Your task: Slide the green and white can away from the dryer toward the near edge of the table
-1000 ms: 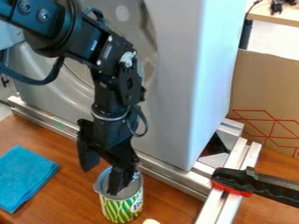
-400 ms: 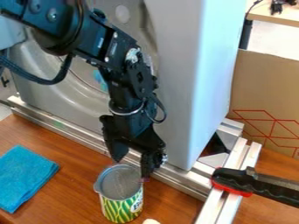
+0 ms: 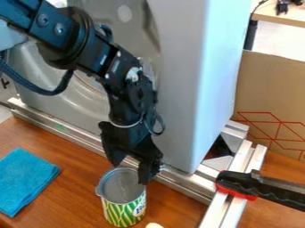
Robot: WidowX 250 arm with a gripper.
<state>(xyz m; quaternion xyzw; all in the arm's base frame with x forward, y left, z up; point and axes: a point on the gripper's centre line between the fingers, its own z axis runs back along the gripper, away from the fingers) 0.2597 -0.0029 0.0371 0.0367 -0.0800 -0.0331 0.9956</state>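
Observation:
The gripper (image 3: 129,171) hangs over the open tin can (image 3: 124,208), its two fingers spread apart. One finger is above the can's back left rim and the other is at the can's right rim; whether that one touches the rim I cannot tell. The can stands upright, with a green and yellow patterned label and a grey inside. A folded blue cloth (image 3: 25,180) lies on the wooden table to the left of the can.
Behind the can, a metal rail (image 3: 179,180) runs along a large grey machine (image 3: 182,80). A black and red clamp (image 3: 262,188) sits on the right rail. A small pale object (image 3: 154,225) lies at the bottom edge. Cardboard (image 3: 271,95) stands at the right.
The gripper was over the can's mouth with one finger low there, then shifted right and up. Since then it has come slightly back left and down. Can and cloth have not moved.

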